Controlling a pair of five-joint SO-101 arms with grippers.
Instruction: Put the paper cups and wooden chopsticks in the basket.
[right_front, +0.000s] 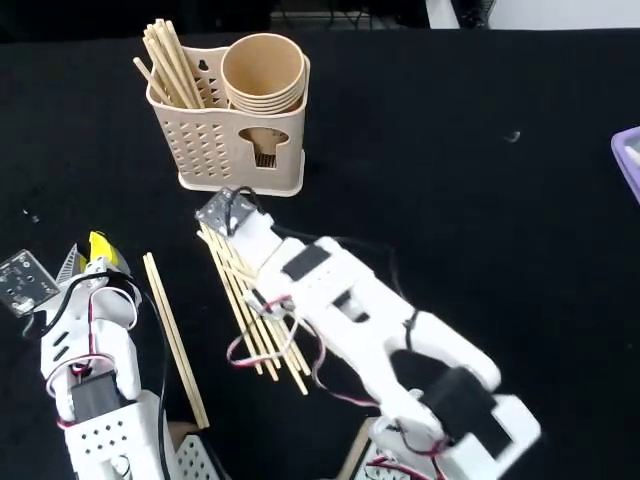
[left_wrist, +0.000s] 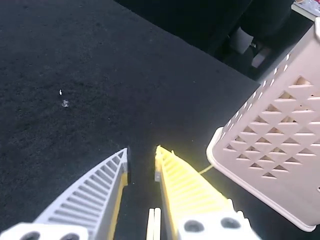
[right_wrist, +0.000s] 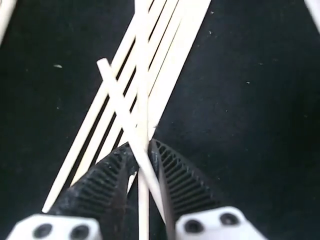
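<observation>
The perforated beige basket (right_front: 240, 150) stands at the back left, with a stack of paper cups (right_front: 263, 68) and a bunch of wooden chopsticks (right_front: 172, 62) inside. On the black table, a loose pile of chopsticks (right_front: 262, 335) lies under my right arm (right_front: 330, 290). My right gripper (right_wrist: 140, 147) is down on that pile, its black fingers shut on one slanting chopstick (right_wrist: 125, 107). A separate pair of chopsticks (right_front: 175, 340) lies beside my left arm. Near that pair's far end my left gripper (right_front: 88, 250) (left_wrist: 141, 152) is open, holding nothing, with the basket (left_wrist: 280, 145) close by.
A purple container edge (right_front: 628, 160) shows at the far right. The black cloth (right_front: 480, 200) between it and the basket is bare. My right arm's base (right_front: 460, 420) fills the front middle.
</observation>
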